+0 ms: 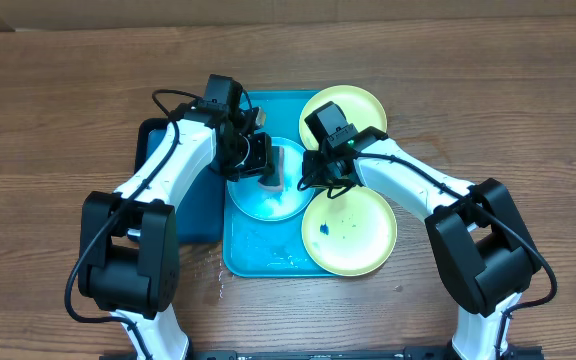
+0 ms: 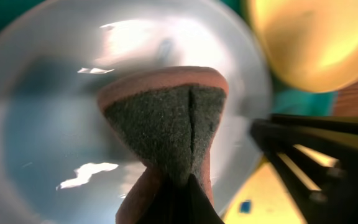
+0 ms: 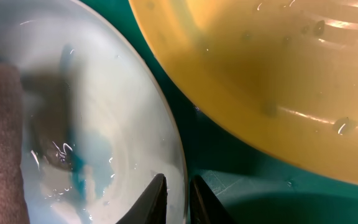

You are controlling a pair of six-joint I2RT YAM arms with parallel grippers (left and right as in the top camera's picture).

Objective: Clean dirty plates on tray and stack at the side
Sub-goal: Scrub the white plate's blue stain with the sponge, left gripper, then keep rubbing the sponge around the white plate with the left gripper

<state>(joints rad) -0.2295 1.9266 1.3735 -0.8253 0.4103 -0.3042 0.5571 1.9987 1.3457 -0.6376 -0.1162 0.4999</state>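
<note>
The light blue plate [image 1: 253, 200] [image 3: 104, 93] lies in the middle of the turquoise tray [image 1: 268, 100] [image 3: 241, 186]. My left gripper [image 1: 266, 165] [image 2: 179, 186] is shut on a pink sponge with a dark green scouring face [image 2: 166, 118], held over that plate. My right gripper [image 1: 318, 178] [image 3: 178, 180] stands astride the plate's right rim, jaws a narrow gap apart, one finger inside and one outside. A wet blue smear [image 3: 79, 165] shows on this plate. One yellow-green plate [image 1: 353, 105] sits at the tray's far right corner. Another [image 1: 353, 235], with small blue smears, sits at the near right.
A smaller dark-blue tray [image 1: 200, 215] lies left of the turquoise one, partly under my left arm. Water is pooled on the turquoise tray's front part [image 1: 268, 250]. Brown wooden table [image 1: 58, 120] lies all around, and cardboard lines the far edge.
</note>
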